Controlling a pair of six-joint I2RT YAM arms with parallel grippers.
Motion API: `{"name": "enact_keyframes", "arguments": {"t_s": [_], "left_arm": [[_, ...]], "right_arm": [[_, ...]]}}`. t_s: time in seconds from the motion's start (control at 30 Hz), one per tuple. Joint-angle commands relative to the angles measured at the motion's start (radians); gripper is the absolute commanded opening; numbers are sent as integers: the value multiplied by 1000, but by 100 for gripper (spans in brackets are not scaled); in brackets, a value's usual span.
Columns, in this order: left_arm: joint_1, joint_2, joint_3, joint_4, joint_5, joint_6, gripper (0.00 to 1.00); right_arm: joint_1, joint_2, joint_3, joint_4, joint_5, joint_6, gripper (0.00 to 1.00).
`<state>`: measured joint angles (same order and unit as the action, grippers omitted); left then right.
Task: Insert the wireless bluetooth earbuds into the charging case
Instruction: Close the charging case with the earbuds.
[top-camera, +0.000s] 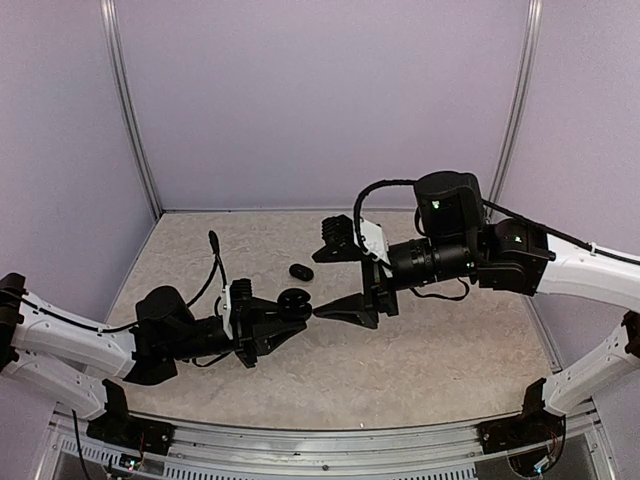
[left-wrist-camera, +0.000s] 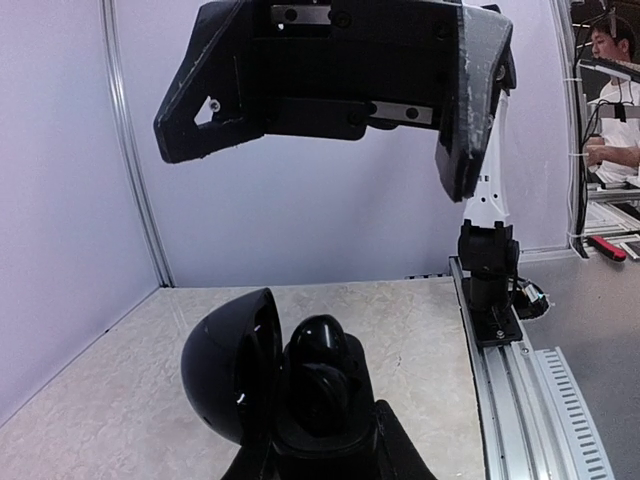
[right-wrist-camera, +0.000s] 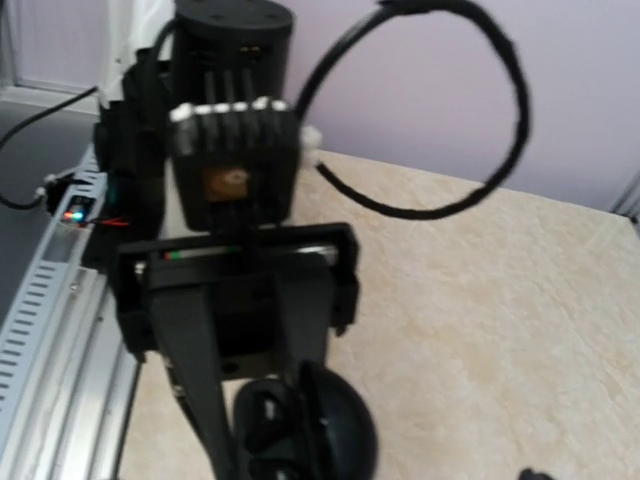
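My left fingers (top-camera: 285, 313) are clamped on the charging case (top-camera: 294, 302), which sits right at their tips and is raised off the table (top-camera: 440, 370). From my left wrist, the case (left-wrist-camera: 290, 385) rises just above my fingertips (left-wrist-camera: 300, 455) with its lid hinged open and swung out to the left. The base stands upright beside the lid. Rounded glossy black shapes show inside the base, but I cannot tell whether they are seated buds or the moulded wells.

My right gripper (top-camera: 320, 284) is spread wide, with the jaws far apart and nothing between them. It faces my left fingertips. One finger points towards the case and stops close to it without touching, and the other is well off to the far side. From the left wrist, this gripper (left-wrist-camera: 320, 160) hangs above the open case, with one finger on either side of it.

A small black oval piece, apparently an earbud (top-camera: 301, 271), lies on the table just beyond the case, near the gap between my spread right fingers. It is too small to make out more clearly.
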<state>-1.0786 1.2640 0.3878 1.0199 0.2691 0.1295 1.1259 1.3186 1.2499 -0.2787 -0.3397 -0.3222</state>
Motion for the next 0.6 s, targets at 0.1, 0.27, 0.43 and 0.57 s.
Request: {"name": "enact_keyframes", "arguments": {"t_s": [0.1, 0.27, 0.43, 0.57], "left_arm": [[-6, 7, 42, 11, 19, -4, 6], [-7, 7, 43, 12, 23, -1, 6], [-7, 8, 40, 20, 16, -11, 6], [10, 0, 17, 60, 14, -44, 6]], "right_arm": [[-7, 61, 9, -11, -90, 14, 85], [-8, 82, 14, -14, -94, 16, 85], [-8, 103, 35, -41, -134, 6, 79], [-8, 97, 43, -62, -205, -8, 74]]}}
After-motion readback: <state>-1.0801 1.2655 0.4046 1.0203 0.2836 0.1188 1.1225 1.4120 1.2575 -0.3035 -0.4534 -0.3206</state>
